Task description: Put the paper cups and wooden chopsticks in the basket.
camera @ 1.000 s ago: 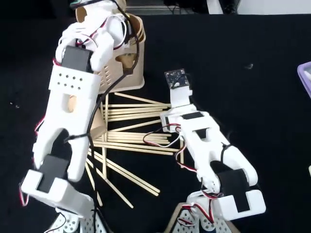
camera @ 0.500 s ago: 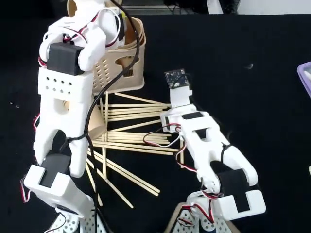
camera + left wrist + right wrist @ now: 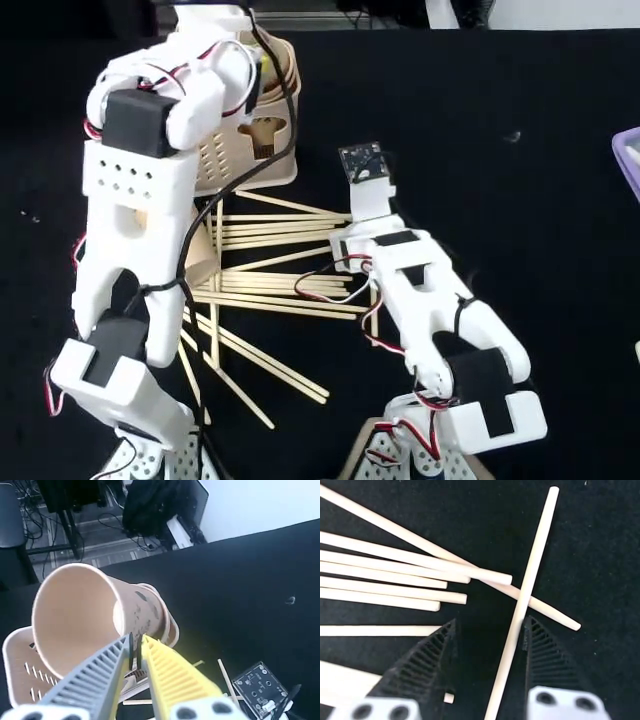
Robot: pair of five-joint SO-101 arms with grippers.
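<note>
My left gripper [image 3: 134, 646] is shut on the rim of a tan paper cup [image 3: 75, 615], held tilted above the beige basket [image 3: 12, 652]. A second paper cup [image 3: 160, 615] lies just behind it in the basket. In the high view the left arm [image 3: 140, 160] rises over the basket [image 3: 268, 150] at the back left. Several wooden chopsticks [image 3: 270, 260] lie fanned on the black table. My right gripper [image 3: 489, 625] hangs open low over them, with one chopstick [image 3: 527, 587] running between its fingers. Another cup [image 3: 201, 258] lies partly hidden under the left arm.
The right arm [image 3: 430, 300] stretches from the front edge towards the chopsticks. A purple container [image 3: 630, 150] shows at the right edge. The black table [image 3: 480, 120] is bare to the right of the basket.
The left arm has moved only a little over the basket with the cup. The right arm has not moved.
</note>
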